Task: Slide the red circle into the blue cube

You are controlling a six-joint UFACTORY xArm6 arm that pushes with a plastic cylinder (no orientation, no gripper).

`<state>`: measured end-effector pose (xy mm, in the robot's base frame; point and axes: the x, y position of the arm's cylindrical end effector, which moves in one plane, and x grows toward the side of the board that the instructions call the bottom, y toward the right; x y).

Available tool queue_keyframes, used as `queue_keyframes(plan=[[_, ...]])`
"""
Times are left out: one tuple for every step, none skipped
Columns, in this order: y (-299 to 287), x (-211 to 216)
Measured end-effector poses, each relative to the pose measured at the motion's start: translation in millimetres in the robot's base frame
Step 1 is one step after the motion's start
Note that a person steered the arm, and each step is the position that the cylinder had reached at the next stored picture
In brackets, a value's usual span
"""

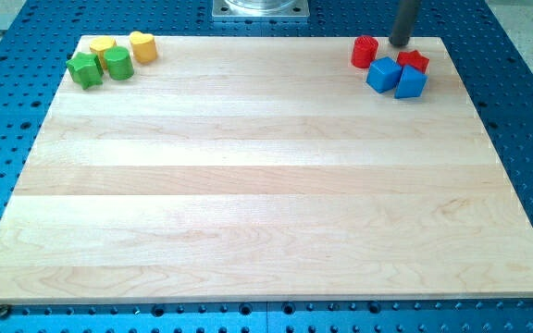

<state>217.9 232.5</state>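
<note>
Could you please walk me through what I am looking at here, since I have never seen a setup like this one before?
There is one picture, from a single camera looking down at an angle on a wooden board lying on a blue perforated table.

The dark rod at the view's top right is the end of a robot arm. It has no claw; it only pushes things. My tip sits at the board's top edge, just right of the red circle and above the red star.

Below them are the blue cube and another blue block, side by side.

In the top left corner lie a green star, a green cylinder, a yellow heart and another yellow block.

Nothing is held.
</note>
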Motion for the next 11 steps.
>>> queue_keyframes(plan=[[-72.9, -5.1], [-110.0, -13.3], [-153.6, -5.8], [-97.9, 22.3], [-93.1, 15.6], [-96.0, 12.9], [-96.0, 12.6], [-96.0, 13.0], [-96.0, 13.0], [-98.6, 13.0], [-98.7, 13.0]])
